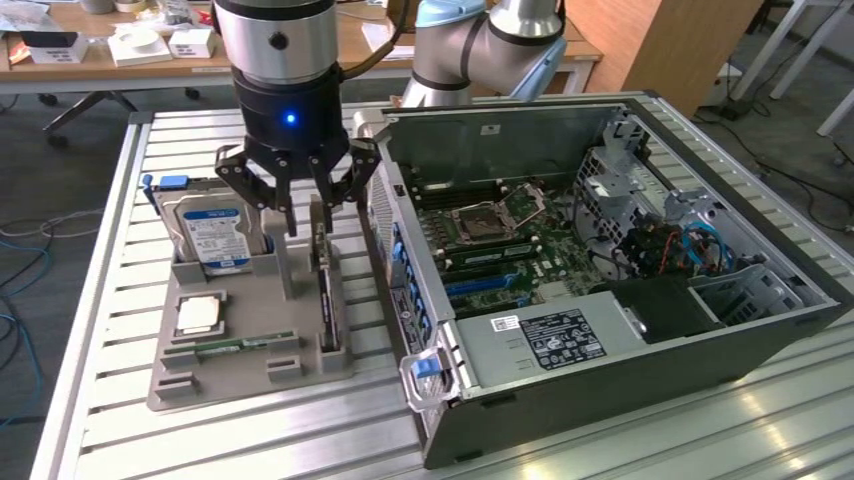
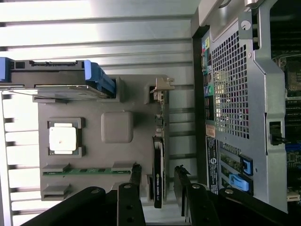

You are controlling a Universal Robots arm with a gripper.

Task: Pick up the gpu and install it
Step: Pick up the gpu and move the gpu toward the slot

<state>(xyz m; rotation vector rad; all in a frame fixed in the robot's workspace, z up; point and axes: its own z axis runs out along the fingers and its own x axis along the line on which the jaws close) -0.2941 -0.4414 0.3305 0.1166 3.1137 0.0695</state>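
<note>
The gpu (image 1: 324, 290) is a thin dark card standing on edge in a slot of the grey holder (image 1: 187, 385), on the side nearest the computer case. In the wrist view the gpu (image 2: 158, 155) runs lengthwise, with its silver bracket (image 2: 162, 87) at the far end. My gripper (image 1: 302, 222) hangs just above the card's end, pointing down. It is open. In the wrist view my gripper (image 2: 158, 178) straddles the card, one finger on each side, and a gap shows between each finger and the card. Nothing is held.
The holder (image 2: 94, 103) also carries a blue-labelled hard drive (image 1: 214, 235) (image 2: 56, 80), a square processor (image 1: 198, 315) (image 2: 62, 139) and a green memory stick (image 1: 247, 345) (image 2: 89, 171). The open computer case (image 1: 601, 250) (image 2: 244, 94) stands close beside the holder on the slatted metal table (image 1: 107, 440).
</note>
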